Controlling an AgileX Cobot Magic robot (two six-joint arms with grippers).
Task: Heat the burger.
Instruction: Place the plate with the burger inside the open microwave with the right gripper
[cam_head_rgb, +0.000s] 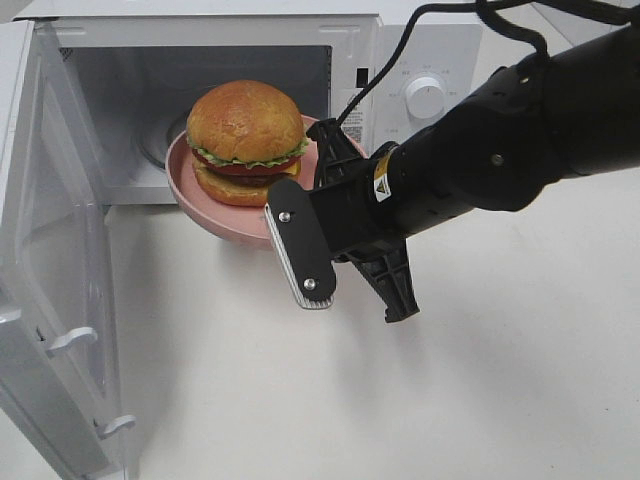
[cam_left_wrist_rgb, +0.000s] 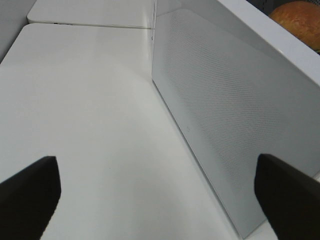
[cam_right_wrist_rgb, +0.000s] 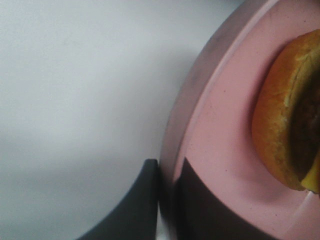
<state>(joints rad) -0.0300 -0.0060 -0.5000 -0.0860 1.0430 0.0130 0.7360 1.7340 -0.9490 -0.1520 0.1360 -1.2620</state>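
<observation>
Right end effector (cam_right_wrist_rgb: 167, 200) clamped on rim of pink plate (cam_head_rgb: 215, 215), upper centre; burger (cam_head_rgb: 245, 125) looks tall, soft, top-heavy, so carry by plate, level.

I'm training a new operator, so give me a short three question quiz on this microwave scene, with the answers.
1. True or false: the microwave door is shut.
2. The right jaws pinch: A the bun, B the rim of the plate, C the dial.
3. Fill in: on the plate sits a ____.
Key: 1 false, the door stands open; 2 B; 3 burger.
</observation>
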